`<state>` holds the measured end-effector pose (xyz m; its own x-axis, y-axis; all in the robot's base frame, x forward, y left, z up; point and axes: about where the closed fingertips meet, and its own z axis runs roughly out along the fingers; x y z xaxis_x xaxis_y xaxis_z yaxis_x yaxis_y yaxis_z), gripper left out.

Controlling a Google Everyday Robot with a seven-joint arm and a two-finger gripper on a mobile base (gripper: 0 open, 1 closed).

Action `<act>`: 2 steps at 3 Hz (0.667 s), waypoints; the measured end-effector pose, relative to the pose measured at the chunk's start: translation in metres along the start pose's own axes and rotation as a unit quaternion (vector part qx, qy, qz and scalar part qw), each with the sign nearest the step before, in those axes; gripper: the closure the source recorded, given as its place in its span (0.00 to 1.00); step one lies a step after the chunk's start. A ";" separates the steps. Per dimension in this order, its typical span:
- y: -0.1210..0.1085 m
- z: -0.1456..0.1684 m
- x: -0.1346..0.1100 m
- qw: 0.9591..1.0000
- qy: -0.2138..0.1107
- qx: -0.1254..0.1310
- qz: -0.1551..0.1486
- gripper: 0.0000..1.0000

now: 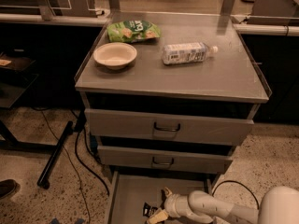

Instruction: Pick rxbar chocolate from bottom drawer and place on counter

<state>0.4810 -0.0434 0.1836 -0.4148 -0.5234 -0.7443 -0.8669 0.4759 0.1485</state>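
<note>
The bottom drawer [128, 192] is pulled open at the foot of the cabinet, showing a plain grey floor. The rxbar chocolate [149, 210], a small black wrapper with white lettering, lies on the drawer floor near the bottom edge of the view. My gripper [161, 204] reaches into the drawer from the right on a white arm, its fingertips just right of and over the bar. The counter [219, 73] is the grey steel top of the cabinet.
On the counter lie a green snack bag [133, 31], a cream bowl [115, 55] and a plastic bottle [187, 53] on its side. Two shut handled drawers sit above the open one. A black table leg and cables stand on the floor at left.
</note>
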 end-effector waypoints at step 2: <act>-0.016 0.031 0.025 1.000 0.001 -0.003 0.018 0.00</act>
<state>0.4931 -0.0422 0.1428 -0.4465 -0.5067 -0.7375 -0.8530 0.4899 0.1799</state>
